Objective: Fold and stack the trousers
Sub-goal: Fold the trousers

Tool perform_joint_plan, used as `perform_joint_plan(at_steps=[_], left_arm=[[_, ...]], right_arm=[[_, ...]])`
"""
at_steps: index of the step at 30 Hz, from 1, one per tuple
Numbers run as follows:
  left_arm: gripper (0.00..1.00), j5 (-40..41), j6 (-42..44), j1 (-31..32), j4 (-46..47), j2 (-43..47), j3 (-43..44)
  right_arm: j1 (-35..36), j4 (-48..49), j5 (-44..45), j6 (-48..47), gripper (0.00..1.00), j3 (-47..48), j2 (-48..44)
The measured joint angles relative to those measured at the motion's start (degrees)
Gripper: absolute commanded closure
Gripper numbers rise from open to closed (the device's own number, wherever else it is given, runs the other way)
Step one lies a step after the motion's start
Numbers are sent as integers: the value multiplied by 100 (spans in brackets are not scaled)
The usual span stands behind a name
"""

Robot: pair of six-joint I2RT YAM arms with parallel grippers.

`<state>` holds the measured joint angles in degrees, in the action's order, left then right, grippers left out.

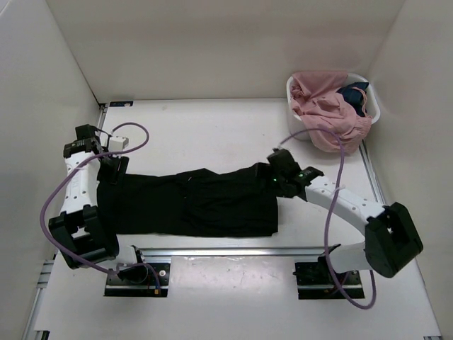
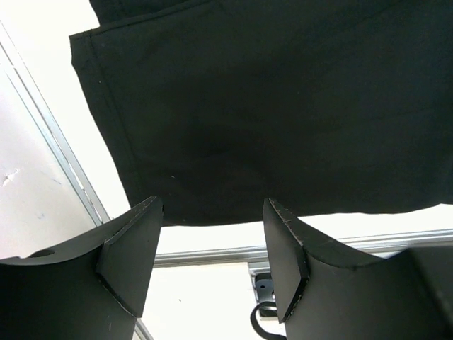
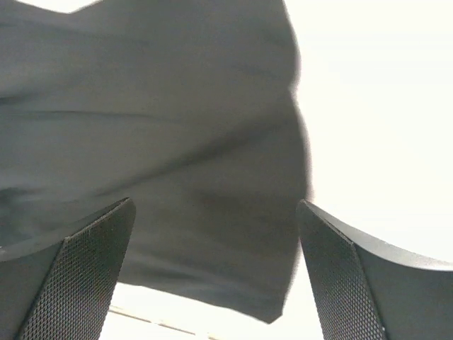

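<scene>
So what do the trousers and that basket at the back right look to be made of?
The trousers: soft black fabric, matte, no sheen; they lie limp and flat with faint creases, a hemmed edge showing in the left wrist view. The basket: probably rigid white plastic, its smooth rim holding shape; too small to be sure.

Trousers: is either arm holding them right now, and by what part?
Nothing is held. The left gripper and the right gripper both hover with jaws open over the trousers, with no fabric between them.
</scene>
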<state>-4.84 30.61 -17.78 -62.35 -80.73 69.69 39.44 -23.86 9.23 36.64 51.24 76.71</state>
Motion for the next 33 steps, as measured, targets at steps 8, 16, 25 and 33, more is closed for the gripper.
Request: perform_joint_plan(at_steps=[8, 16, 25, 33], left_arm=[[29, 190, 0, 0, 4, -44, 0], [29, 275, 0, -2, 7, -42, 0], [29, 341, 0, -2, 35, -42, 0], [29, 358, 0, -2, 72, -42, 0]], right_arm=[[-1172, 426, -1401, -109, 3, -636, 487], [-1191, 1141, -2295, 127, 11, -570, 1279], [-1029, -120, -1128, 221, 11, -258, 1097], [-844, -1401, -35, -111, 11, 782, 848]])
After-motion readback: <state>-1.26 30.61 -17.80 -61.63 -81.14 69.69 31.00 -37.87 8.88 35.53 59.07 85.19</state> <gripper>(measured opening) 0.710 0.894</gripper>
